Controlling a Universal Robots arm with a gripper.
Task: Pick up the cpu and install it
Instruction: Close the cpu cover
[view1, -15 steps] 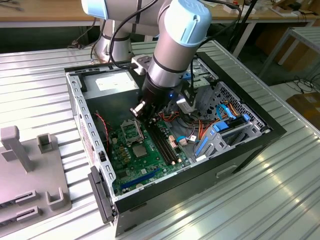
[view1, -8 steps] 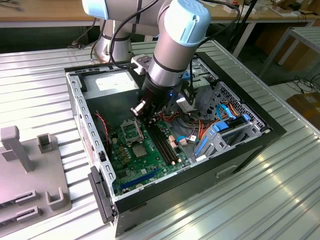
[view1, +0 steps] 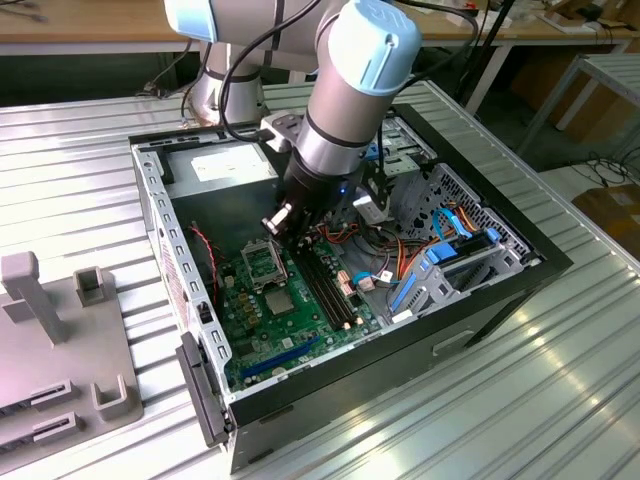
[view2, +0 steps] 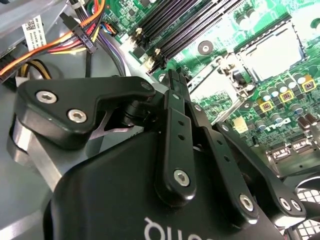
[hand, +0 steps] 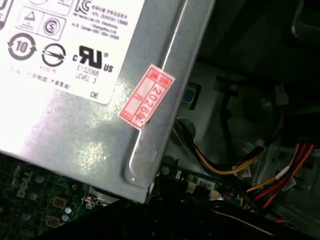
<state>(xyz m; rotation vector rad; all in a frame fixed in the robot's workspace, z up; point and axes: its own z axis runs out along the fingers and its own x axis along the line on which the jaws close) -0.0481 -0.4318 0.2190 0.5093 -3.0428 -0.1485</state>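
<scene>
On the motherboard (view1: 300, 335), cpu (view1: 280, 301) lying flat, apart from closed jaws

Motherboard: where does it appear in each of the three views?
Exterior view: green motherboard lying inside the open computer case.
Second wrist view: green motherboard around the black memory slots.
First wrist view: dark green patch beside the silver power supply.
Shared landmark: the orange and yellow cables.
</scene>
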